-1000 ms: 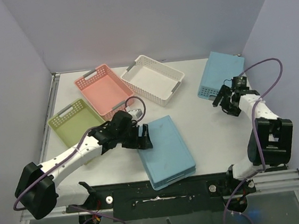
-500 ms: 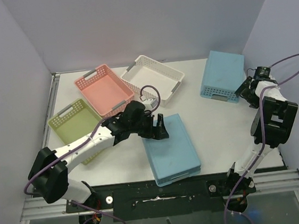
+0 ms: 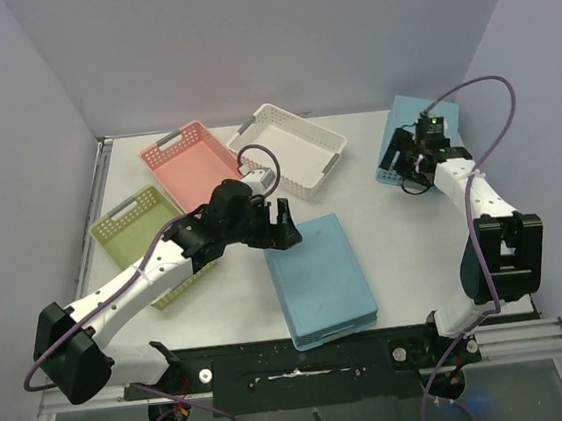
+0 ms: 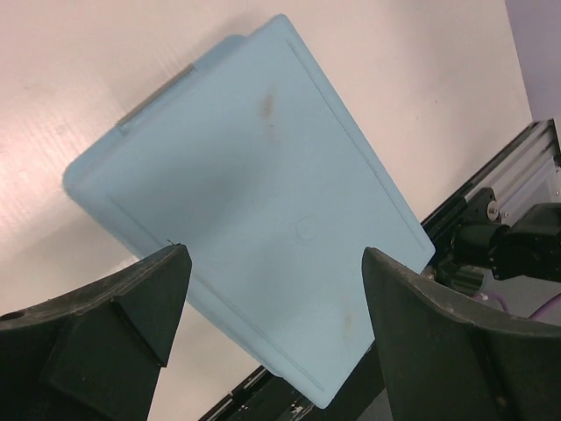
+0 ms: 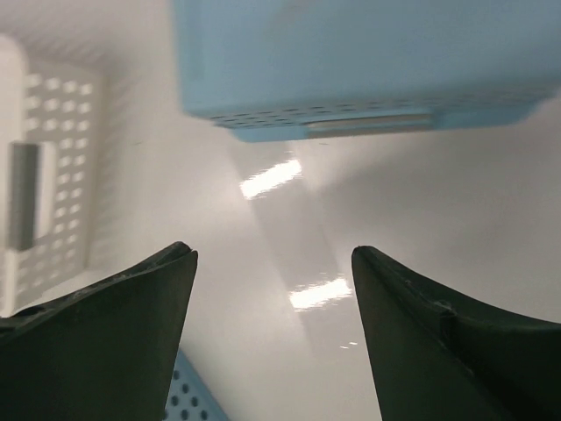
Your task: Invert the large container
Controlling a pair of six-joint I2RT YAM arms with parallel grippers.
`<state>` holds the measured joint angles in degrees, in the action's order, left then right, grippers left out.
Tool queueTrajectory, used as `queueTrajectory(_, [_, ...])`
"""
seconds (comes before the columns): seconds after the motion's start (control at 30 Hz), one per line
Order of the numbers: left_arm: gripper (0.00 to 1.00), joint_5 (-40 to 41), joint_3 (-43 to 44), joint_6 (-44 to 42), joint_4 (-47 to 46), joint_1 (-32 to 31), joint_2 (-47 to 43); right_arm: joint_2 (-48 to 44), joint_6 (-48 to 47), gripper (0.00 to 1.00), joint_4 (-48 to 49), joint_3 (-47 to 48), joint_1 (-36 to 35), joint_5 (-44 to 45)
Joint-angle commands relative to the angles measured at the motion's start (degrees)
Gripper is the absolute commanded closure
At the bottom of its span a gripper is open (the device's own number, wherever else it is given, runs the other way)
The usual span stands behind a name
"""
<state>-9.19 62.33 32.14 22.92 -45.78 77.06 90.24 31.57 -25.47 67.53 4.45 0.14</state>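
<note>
The large blue container (image 3: 320, 279) lies bottom up near the table's front edge. In the left wrist view its smooth base (image 4: 254, 193) fills the frame under my fingers. My left gripper (image 3: 281, 229) is open and empty, hovering over the container's far left corner, and shows in its own view (image 4: 273, 254) with the jaws wide apart. My right gripper (image 3: 409, 169) is open and empty above bare table (image 5: 273, 254), just in front of a smaller blue container (image 3: 416, 134), which is also bottom up.
A white basket (image 3: 288, 149), a pink basket (image 3: 194, 169) and a green basket (image 3: 145, 225) stand open side up at the back and left. The white basket's handle end (image 5: 35, 193) shows in the right wrist view. The black frame rail (image 3: 306, 354) runs along the front edge.
The large container slid right a second ago and has since stayed still. My left gripper rose and drew back from it. My right arm swung out right, then back to the small blue container.
</note>
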Motion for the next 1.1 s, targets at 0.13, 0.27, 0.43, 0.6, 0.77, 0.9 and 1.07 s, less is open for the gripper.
queueTrajectory(0.13, [0.2,3.6,-1.6,-0.1,2.7,2.9,-5.1,17.0,3.1,0.29,1.8,18.5,-6.2,-4.5])
queueTrajectory(0.27, [0.2,4.7,-1.8,0.6,2.4,2.9,-5.1,23.8,5.3,0.29,0.9,26.4,-6.3,-7.0])
queueTrajectory(0.43, [0.2,4.2,-2.2,0.6,2.0,2.7,-5.4,27.4,7.1,0.3,0.1,30.5,-6.5,-8.4])
queueTrajectory(0.6, [0.2,3.9,-3.1,0.4,1.3,2.6,-5.1,26.9,9.4,0.29,1.0,31.1,-7.0,-6.8])
queueTrajectory(0.77, [0.2,2.5,-6.5,0.9,-1.7,3.0,-4.0,29.1,12.9,0.29,5.3,33.3,-7.5,-6.8])
queueTrajectory(0.9, [0.2,1.3,-7.4,1.4,-0.3,2.9,-2.5,36.5,11.8,0.29,-6.0,47.7,-9.7,1.0])
queueTrajectory(1.07, [0.2,2.4,-9.5,1.2,1.4,2.6,-3.7,44.0,14.6,0.28,-24.7,61.9,-9.5,15.1])
